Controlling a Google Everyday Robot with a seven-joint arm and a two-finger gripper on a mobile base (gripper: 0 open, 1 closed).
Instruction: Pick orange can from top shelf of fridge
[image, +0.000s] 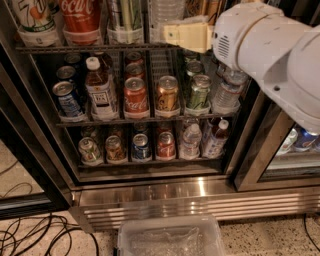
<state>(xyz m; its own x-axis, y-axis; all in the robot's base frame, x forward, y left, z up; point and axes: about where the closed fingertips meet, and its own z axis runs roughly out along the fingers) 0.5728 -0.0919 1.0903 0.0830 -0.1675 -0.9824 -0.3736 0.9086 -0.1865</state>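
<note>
The fridge (150, 195) stands open in front of me, with wire racks of drinks above a ribbed steel base. The top shelf (90, 48) runs across the top of the camera view and carries a white can, a red cola bottle (80, 15), a tall green-silver can (125, 15) and a clear bottle (167, 12). A sliver of the orange can (199, 7) shows at the shelf's right end, mostly hidden behind my arm. My gripper (185, 36), cream-coloured, points left at the front of the top shelf, just below and in front of that can.
The middle rack holds short cans, among them a shorter orange can (167, 94) beside a red cola can (135, 96). My white arm (270, 55) covers the upper right. A clear plastic bin (170, 239) and cables (30, 235) lie on the floor. A black door frame (250, 145) stands to the left.
</note>
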